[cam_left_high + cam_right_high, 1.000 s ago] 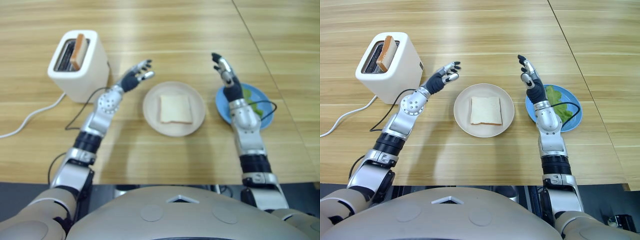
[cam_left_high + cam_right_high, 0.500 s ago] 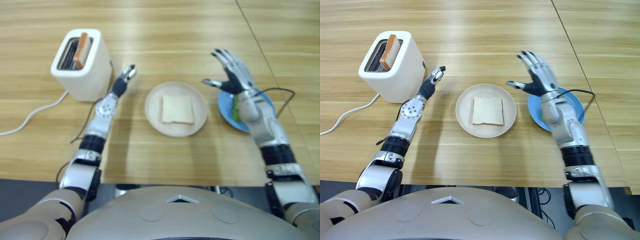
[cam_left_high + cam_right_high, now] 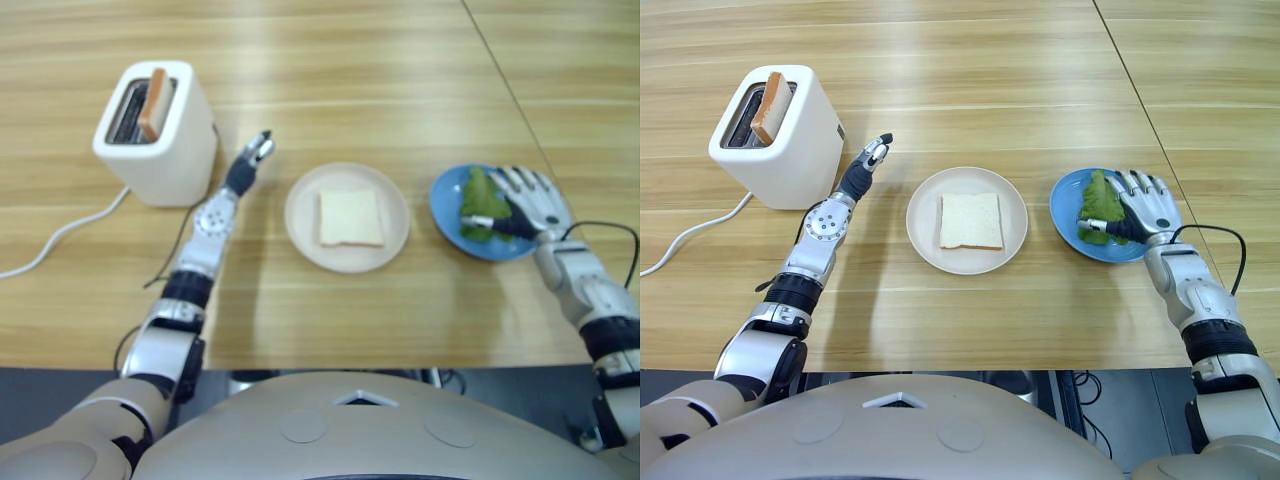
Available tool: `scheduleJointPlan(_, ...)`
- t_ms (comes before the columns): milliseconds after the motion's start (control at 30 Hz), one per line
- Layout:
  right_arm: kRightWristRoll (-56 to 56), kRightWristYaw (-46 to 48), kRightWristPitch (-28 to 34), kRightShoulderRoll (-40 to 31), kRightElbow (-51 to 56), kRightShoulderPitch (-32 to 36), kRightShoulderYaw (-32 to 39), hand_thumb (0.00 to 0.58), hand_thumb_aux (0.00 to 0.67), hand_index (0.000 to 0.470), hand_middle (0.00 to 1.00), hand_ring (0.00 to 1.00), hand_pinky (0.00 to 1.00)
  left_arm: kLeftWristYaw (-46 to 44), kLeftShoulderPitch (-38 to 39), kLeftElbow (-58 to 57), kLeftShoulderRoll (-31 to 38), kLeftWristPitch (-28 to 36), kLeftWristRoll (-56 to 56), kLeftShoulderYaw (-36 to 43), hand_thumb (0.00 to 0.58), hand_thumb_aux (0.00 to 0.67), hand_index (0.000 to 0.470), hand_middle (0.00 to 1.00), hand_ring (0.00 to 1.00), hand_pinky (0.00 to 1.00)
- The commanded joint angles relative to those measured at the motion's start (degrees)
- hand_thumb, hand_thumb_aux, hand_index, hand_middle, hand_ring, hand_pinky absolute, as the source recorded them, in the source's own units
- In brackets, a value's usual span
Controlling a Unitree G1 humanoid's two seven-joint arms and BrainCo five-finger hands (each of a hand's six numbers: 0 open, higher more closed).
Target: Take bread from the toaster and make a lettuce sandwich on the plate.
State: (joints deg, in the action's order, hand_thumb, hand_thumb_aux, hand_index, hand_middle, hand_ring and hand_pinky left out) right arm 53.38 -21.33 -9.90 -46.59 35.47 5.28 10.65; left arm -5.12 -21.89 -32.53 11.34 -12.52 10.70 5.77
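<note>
A white toaster (image 3: 770,140) stands on the left part of the wooden worktop (image 3: 990,60). One slice of toast (image 3: 771,107) stands upright in its slot, and its white cord (image 3: 690,238) trails off toward the worktop's left edge. The left hand (image 3: 862,172) hovers just beside the toaster's right wall. Its fingers are straight and held close together, pointing toward the far edge, and it holds nothing.

A round cream plate (image 3: 923,240) sits in the middle of the worktop, nearer the front edge than the far one. A square slice of white bread (image 3: 970,221) lies flat at its centre.

To the right, apart from the cream plate, sits a blue plate (image 3: 1065,215) carrying a lettuce leaf (image 3: 1099,203). The right hand (image 3: 1148,208) is over the right side of the blue plate, fingers spread and pointing toward the far edge. Its thumb reaches left to the edge of the lettuce, but the hand is not closed on the leaf.
</note>
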Motion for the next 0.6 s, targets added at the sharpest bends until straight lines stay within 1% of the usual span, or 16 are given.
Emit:
scheduleJointPlan(33, -0.38, -0.54, -0.54, -0.35, 3.55, 0.32, 2.45, 0.000, 0.000, 0.000, 0.00, 0.00, 0.00, -0.21, 0.35, 0.23, 0.05, 0.64, 0.09, 0.12, 0.000, 0.000, 0.000, 0.00, 0.00, 0.00)
scheduleJointPlan(100, -0.57, -0.57, -0.66, -0.52, 4.24, 0.31, 3.07, 0.000, 0.000, 0.000, 0.00, 0.00, 0.00, -0.17, 0.37, 0.28, 0.07, 0.71, 0.07, 0.06, 0.000, 0.000, 0.000, 0.00, 0.00, 0.00)
scheduleJointPlan(133, -0.84, -0.57, -0.69, -0.71, 4.24, -0.06, 3.10, 0.325, 0.226, 0.155, 0.00, 0.00, 0.00, -0.19, 0.33, 0.28, 0.05, 0.75, 0.07, 0.07, 0.000, 0.000, 0.000, 0.00, 0.00, 0.00)
scheduleJointPlan(167, -1.14, -0.56, -0.66, -0.89, 4.09, -0.41, 3.12, 0.417, 0.315, 0.216, 0.00, 0.00, 0.00, -0.21, 0.29, 0.24, 0.04, 0.78, 0.06, 0.07, 0.000, 0.000, 0.000, 0.00, 0.00, 0.00)
scheduleJointPlan(200, -1.58, -0.59, -0.68, -1.10, 3.81, -0.86, 3.06, 0.489, 0.405, 0.278, 0.00, 0.00, 0.00, -0.23, 0.29, 0.27, 0.02, 0.83, 0.07, 0.10, 0.000, 0.000, 0.000, 0.00, 0.00, 0.00)
scheduleJointPlan(233, -1.91, -0.95, -0.85, -1.26, 4.09, -1.08, 3.12, 0.489, 0.405, 0.278, 0.00, 0.00, 0.00, -0.24, 0.33, 0.29, 0.00, 0.86, 0.08, 0.12, 0.000, 0.000, 0.000, 0.00, 0.00, 0.00)
scheduleJointPlan(267, -2.25, -1.31, -0.87, -1.47, 3.73, -1.35, 3.02, 0.547, 0.510, 0.350, 0.00, 0.00, 0.00, -0.22, 0.40, 0.30, 0.00, 0.87, 0.09, 0.13, 0.000, 0.000, 0.000, 0.00, 0.00, 0.00)
scheduleJointPlan(300, -2.63, -1.53, -0.89, -1.76, 3.22, -1.52, 2.90, 0.558, 0.539, 0.370, 0.00, 0.00, 0.00, -0.20, 0.47, 0.33, 0.00, 0.90, 0.11, 0.13, 0.000, 0.000, 0.000, 0.00, 0.00, 0.00)
scheduleJointPlan(333, -2.95, -1.60, -0.75, -2.06, 2.49, -1.69, 2.75, 0.558, 0.539, 0.370, 0.00, 0.00, 0.00, -0.19, 0.55, 0.38, 0.01, 0.93, 0.08, 0.11, 0.000, 0.000, 0.000, 0.00, 0.00, 0.00)
scheduleJointPlan(367, -3.15, -1.59, -0.59, -2.38, 1.73, -1.81, 2.60, 0.570, 0.583, 0.400, 0.00, 0.00, 0.00, -0.18, 0.60, 0.44, 0.00, 0.96, 0.03, 0.07, 0.000, 0.000, 0.000, 0.00, 0.00, 0.00)
scheduleJointPlan(433, -3.65, -1.99, -0.59, -2.95, 0.60, -2.02, 2.15, 0.574, 0.604, 0.415, 0.00, 0.00, 0.00, -0.15, 0.60, 0.47, -0.01, 1.01, 0.06, 0.10, 0.000, 0.000, 0.000, 0.00, 0.00, 0.00)
scheduleJointPlan(533, -4.53, -2.77, -0.47, -3.73, -1.58, -2.80, 1.25, 0.575, 0.610, 0.419, 0.00, 0.00, 0.00, -0.10, 0.57, 0.44, -0.05, 1.08, 0.06, 0.08, 0.000, 0.000, 0.000, 0.00, 0.00, 0.00)
scheduleJointPlan(567, -4.82, -2.92, -0.42, -4.01, -2.50, -3.18, 0.93, 0.580, 0.670, 0.460, 0.00, 0.00, 0.00, -0.10, 0.55, 0.41, -0.07, 1.09, 0.03, 0.07, 0.000, 0.000, 0.000, 0.00, 0.00, 0.00)
scheduleJointPlan(600, -5.02, -2.99, -0.37, -4.19, -3.15, -3.46, 0.73, 0.580, 0.670, 0.460, 0.00, 0.00, 0.00, -0.10, 0.54, 0.40, -0.09, 1.10, 0.01, 0.06, 0.000, 0.000, 0.000, 0.00, 0.00, 0.00)
